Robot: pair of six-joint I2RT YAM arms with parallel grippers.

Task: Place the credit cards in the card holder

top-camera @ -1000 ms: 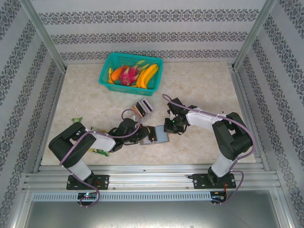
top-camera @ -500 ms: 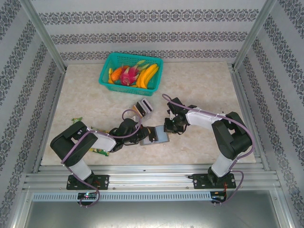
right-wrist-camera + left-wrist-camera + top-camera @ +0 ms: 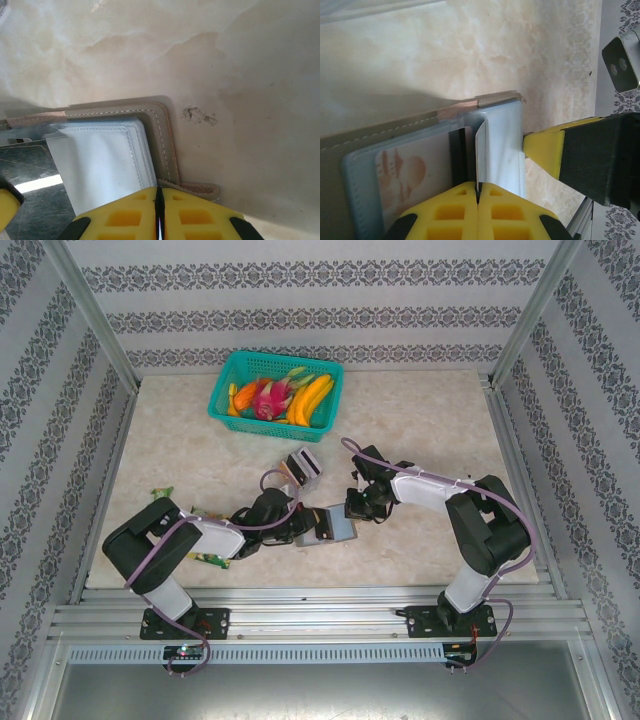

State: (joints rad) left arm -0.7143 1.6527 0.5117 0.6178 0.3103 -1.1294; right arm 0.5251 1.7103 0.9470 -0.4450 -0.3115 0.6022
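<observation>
Left wrist view: left gripper (image 3: 477, 189) clamps a white credit card (image 3: 480, 147) edge-on over the card holder (image 3: 370, 136). The right gripper (image 3: 159, 194) pinches the holder's edge. The orange print on the pocketed card (image 3: 405, 172) is unreadable.

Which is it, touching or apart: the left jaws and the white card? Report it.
Touching. The left wrist view shows the left jaws shut on the white card, its thin edge pinched between them above the card holder and its clear sleeve.

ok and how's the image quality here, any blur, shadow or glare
Top external: sharp, evenly lit. Left wrist: broad shadow on the table above the card holder; left gripper slightly soft. Right wrist: bright, with a glare streak on the dark surface lower left.
</observation>
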